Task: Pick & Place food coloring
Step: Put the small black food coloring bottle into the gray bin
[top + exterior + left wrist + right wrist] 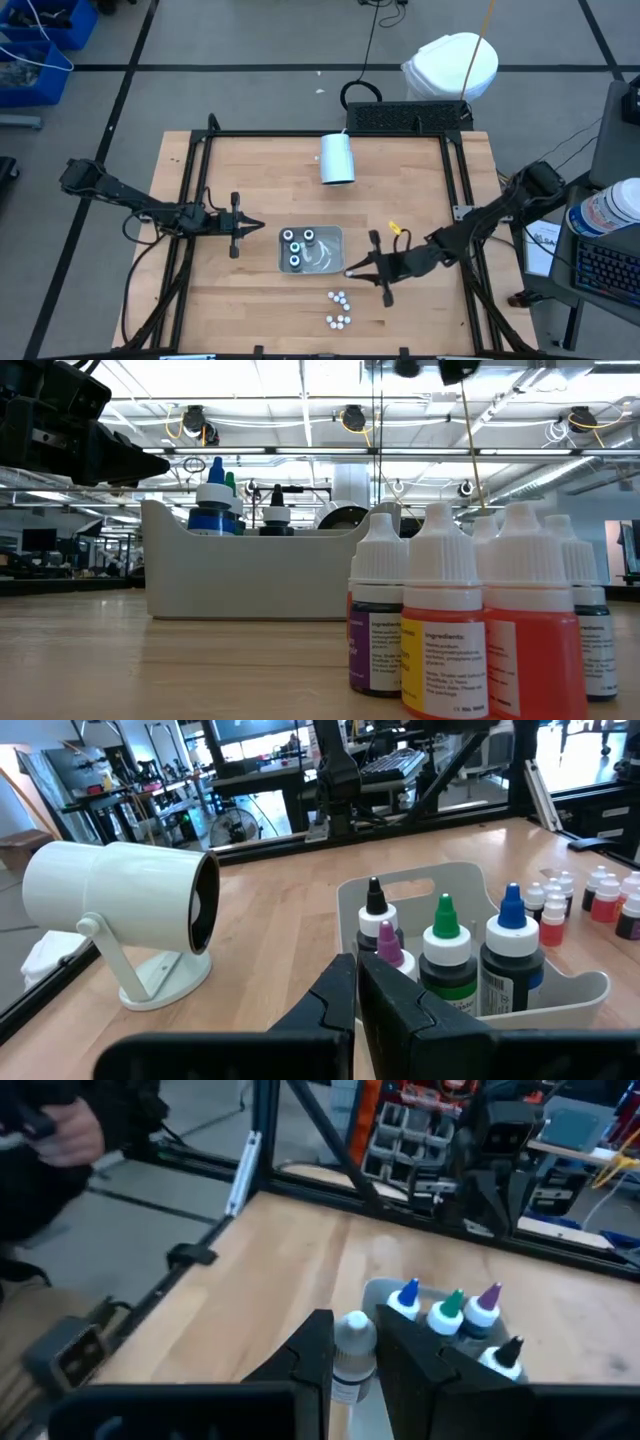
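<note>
**Right pincer holding a small bottle right at the tray**

High view: the grey tray (325, 250) sits mid-counter (260, 180) and I'll place everything off that. Four wider food coloring bottles (298, 245) stand inside it. The left pincer (257, 224) hovers just beside the tray's left side, fingers pressed together, nothing in them. The right pincer (350, 270) is at the tray's near-right corner. A loose bunch of small white-capped bottles (338, 308) sits on the counter nearer the front edge than the tray, a little apart from it. A white cylinder lamp stands beyond the tray, toward the back.

Low view: the small bottles (470, 630) fill the foreground, orange, purple and dark ones, white caps on all. The tray (250, 575) is behind them with tall bottle tips poking over its wall.

Left wrist view: the closed fingers (345, 1010) point at the tray (560, 990), where black, purple, green and blue-tipped bottles (445, 950) stand upright. The lamp stands off to one side of the tray.

Right wrist view: the fingers (310, 1355) are clamped on one small white-capped bottle (352, 1348), upright, just beside the tray's edge (375, 1292).
</note>
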